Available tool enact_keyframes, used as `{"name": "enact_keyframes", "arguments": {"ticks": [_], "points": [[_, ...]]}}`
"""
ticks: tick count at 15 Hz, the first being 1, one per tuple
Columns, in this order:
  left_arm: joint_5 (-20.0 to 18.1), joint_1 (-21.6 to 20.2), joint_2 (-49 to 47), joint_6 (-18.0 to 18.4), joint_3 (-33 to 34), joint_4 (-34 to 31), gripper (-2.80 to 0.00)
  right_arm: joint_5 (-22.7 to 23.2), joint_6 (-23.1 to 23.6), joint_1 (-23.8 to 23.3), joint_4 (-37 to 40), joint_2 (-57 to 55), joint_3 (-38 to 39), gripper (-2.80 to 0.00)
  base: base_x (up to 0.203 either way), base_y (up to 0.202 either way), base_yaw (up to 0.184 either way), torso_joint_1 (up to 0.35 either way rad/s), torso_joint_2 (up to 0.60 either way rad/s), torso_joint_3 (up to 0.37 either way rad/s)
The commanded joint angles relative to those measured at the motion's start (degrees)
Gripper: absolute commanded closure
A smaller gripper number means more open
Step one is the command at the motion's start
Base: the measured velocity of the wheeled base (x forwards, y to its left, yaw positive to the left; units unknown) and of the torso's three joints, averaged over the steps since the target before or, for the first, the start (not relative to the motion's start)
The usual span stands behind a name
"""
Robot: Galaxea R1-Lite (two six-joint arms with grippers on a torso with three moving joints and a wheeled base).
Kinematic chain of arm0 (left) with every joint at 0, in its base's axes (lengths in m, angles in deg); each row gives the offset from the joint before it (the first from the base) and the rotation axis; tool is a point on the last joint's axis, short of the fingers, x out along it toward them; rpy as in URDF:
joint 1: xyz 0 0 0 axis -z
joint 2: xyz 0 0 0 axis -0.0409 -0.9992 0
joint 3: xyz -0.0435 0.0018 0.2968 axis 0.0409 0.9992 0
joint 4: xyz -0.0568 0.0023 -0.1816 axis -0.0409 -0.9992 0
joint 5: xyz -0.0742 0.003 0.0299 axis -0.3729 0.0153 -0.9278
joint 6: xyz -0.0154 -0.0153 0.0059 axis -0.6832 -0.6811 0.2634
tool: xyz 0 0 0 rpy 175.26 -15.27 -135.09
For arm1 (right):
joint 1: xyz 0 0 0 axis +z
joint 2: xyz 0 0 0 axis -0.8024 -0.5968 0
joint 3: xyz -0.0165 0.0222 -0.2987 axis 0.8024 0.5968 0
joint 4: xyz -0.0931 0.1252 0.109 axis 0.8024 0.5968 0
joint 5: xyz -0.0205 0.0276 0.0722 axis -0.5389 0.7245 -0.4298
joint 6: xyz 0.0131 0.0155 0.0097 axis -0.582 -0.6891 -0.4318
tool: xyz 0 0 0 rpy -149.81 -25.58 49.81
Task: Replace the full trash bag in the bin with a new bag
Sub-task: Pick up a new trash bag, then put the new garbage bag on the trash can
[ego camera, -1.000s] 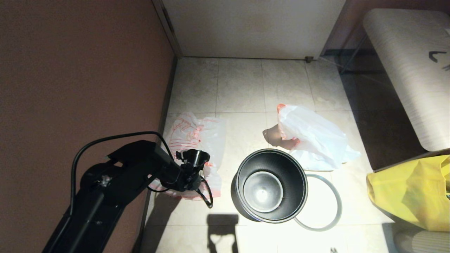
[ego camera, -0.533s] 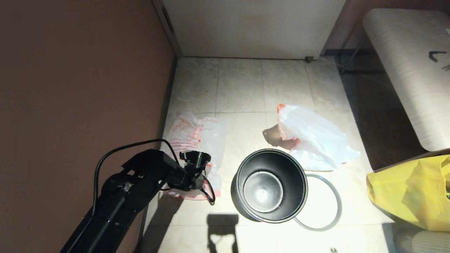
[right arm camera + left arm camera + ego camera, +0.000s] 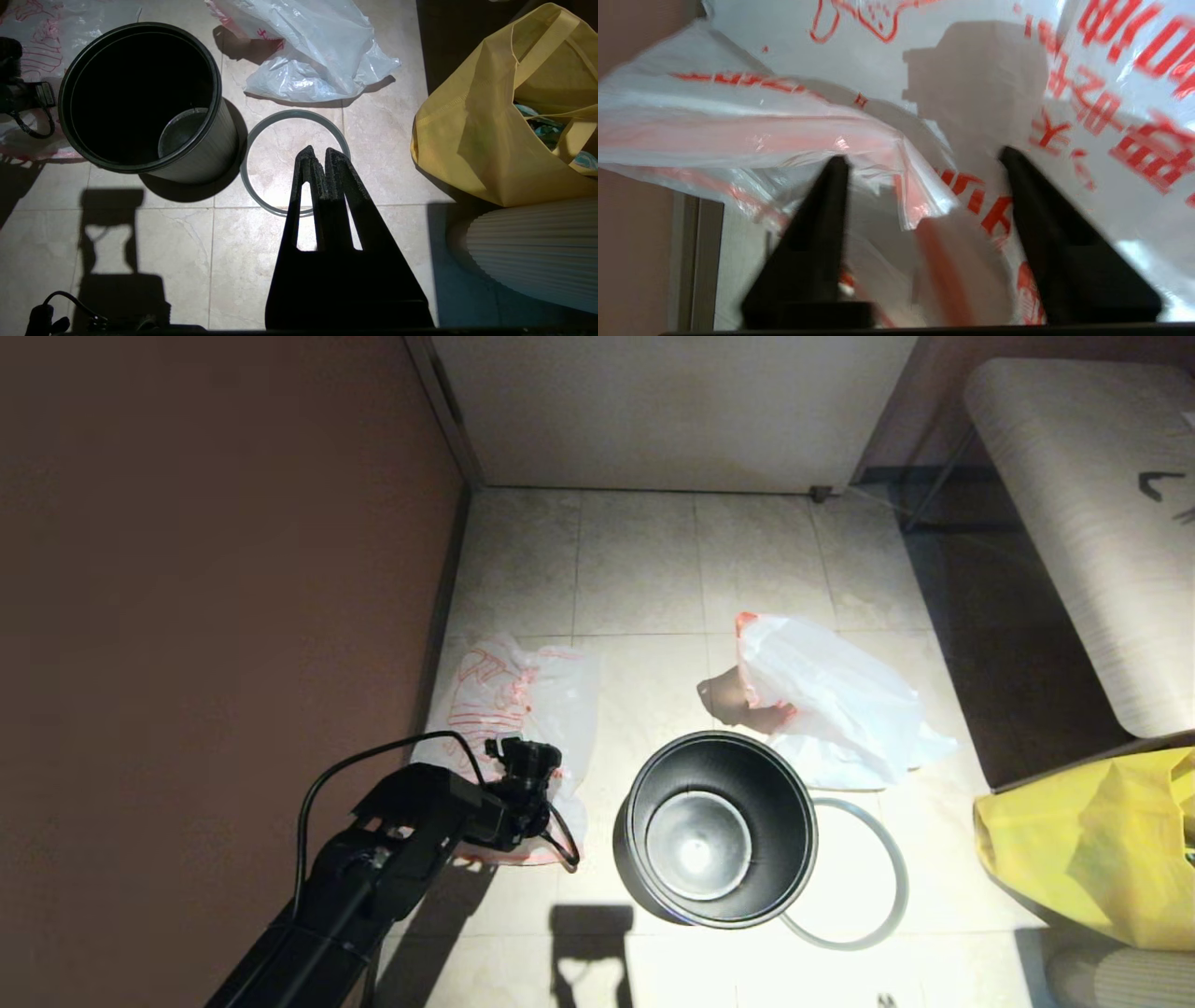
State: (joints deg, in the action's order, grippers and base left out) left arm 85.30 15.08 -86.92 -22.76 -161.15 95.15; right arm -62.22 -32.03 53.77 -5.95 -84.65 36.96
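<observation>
Tiled floor (image 3: 635, 569) in a corner, brown wall (image 3: 205, 541) at left. Yellow bag (image 3: 1092, 849) sitting at far right. Full trash bag (image 3: 831, 700) lying just behind the bin (image 3: 714, 826), out of it. Bin standing upright, unlined, grey hoop (image 3: 859, 877) lying on the floor beside it. New bag (image 3: 523, 700) lying flat by the wall. Left tool (image 3: 920, 161) hovering low over new bag, fingers parted, gripping nothing. Right tool (image 3: 318, 154) pinched closed, held high and well short of the hoop.
</observation>
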Motion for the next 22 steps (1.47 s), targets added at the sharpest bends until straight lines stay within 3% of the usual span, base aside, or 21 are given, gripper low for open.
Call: {"name": "enact_keyframes", "arguments": {"ticks": [1,5,8,10,15,18,20,22], "points": [[0.3,-0.1,-0.8,-0.1,0.1,0.3,0.0,0.0,0.0,0.0,0.0,-0.1,0.1,0.0,0.0,0.0,0.0,0.0,0.0,0.0],[0.7,-0.1,0.5,-0.4,2.6,0.1,0.0,0.0,0.0,0.0,0.0,-0.1,0.1,0.0,0.0,0.0,0.0,0.0,0.0,0.0],[0.4,0.3,8.4,-1.4,14.4,0.0,0.0,0.0,0.0,0.0,0.0,-0.1,0.1,0.0,0.0,0.0,0.0,0.0,0.0,0.0],[0.4,1.5,16.9,-4.5,23.3,0.0,0.0,0.0,0.0,0.0,0.0,-0.1,0.1,0.0,0.0,0.0,0.0,0.0,0.0,0.0],[1.8,6.1,43.1,-8.1,45.3,-3.0,0.0,0.0,0.0,0.0,0.0,0.0,0.1,0.0,0.0,0.0,0.0,0.0,0.0,0.0],[4.1,9.7,62.0,-9.1,49.6,-11.6,0.0,0.0,0.0,0.0,0.0,-0.1,0.1,0.0,0.0,0.0,0.0,0.0,0.0,0.0],[4.8,13.2,73.6,-10.2,48.3,-20.0,0.0,0.0,0.0,0.0,0.0,0.0,0.1,0.0,0.0,0.0,0.0,0.0,0.0,0.0],[5.2,20.3,83.6,-12.5,42.5,-38.5,0.0,0.0,0.0,0.0,0.0,0.0,0.1,0.0,0.0,0.0,0.0,0.0,0.0,0.0]]}}
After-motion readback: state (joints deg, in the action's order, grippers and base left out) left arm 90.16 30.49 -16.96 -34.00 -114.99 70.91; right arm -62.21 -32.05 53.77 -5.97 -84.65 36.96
